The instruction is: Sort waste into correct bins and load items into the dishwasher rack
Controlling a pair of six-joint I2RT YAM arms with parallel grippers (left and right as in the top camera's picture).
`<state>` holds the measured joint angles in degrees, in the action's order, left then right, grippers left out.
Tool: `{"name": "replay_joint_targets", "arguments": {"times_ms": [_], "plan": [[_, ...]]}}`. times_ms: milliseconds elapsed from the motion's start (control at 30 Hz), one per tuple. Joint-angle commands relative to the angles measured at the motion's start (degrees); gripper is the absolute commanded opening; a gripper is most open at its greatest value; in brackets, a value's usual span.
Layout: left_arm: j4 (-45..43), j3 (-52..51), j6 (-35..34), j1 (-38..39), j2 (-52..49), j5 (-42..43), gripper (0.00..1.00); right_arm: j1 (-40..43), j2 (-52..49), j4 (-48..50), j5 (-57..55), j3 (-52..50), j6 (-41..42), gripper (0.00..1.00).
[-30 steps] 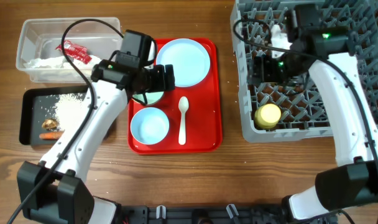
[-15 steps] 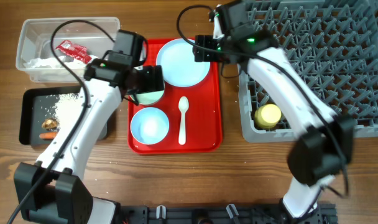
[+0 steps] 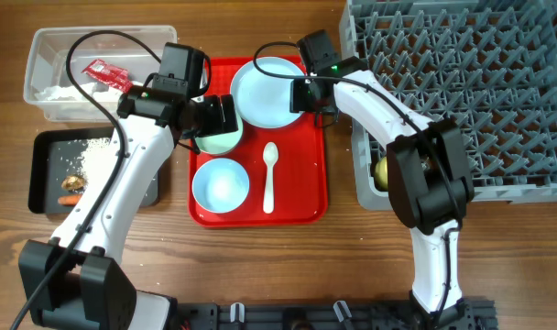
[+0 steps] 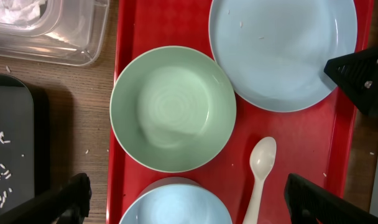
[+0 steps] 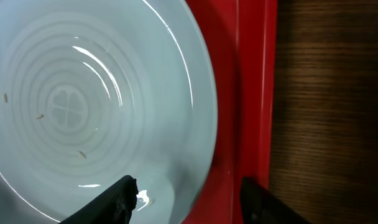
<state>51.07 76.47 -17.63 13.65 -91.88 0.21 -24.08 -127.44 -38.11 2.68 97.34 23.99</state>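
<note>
A pale blue plate lies at the back of the red tray. My right gripper is open, its fingers straddling the plate's right rim and the tray's edge. My left gripper is open and empty above a mint green bowl. A pale blue bowl and a white spoon lie in front of it. A yellow cup stands in the grey rack, partly hidden by my right arm.
A clear tub at the back left holds white napkins and a red wrapper. A black tray in front of it holds rice, a brown lump and an orange piece.
My right arm has swung left from over the rack to the plate's right edge. My left gripper has drifted slightly left over the mint bowl.
</note>
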Motion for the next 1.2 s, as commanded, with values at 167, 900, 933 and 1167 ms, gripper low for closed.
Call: {"name": "replay_joint_targets", "arguments": {"times_ms": [167, 900, 933, 1167], "plan": [[-0.17, 0.48, -3.43, -3.43, -0.07, -0.92, 0.99, -2.03, 7.30, 0.15, 5.35, 0.70, -2.73, 0.57], [2.67, 0.48, -6.60, -23.78, -0.07, 1.20, 1.00, -17.18, -0.31, 3.15, 7.28, 0.26, 10.71, 0.40], [2.62, 0.48, -6.62, -23.78, -0.07, 1.22, 1.00, -17.18, -0.33, 3.21, 7.26, 0.26, 10.71, 0.34], [2.62, 0.48, -6.64, -23.78, -0.07, 1.22, 1.00, -17.16, -2.49, 4.37, 7.93, 0.09, 12.26, 0.07]]}}
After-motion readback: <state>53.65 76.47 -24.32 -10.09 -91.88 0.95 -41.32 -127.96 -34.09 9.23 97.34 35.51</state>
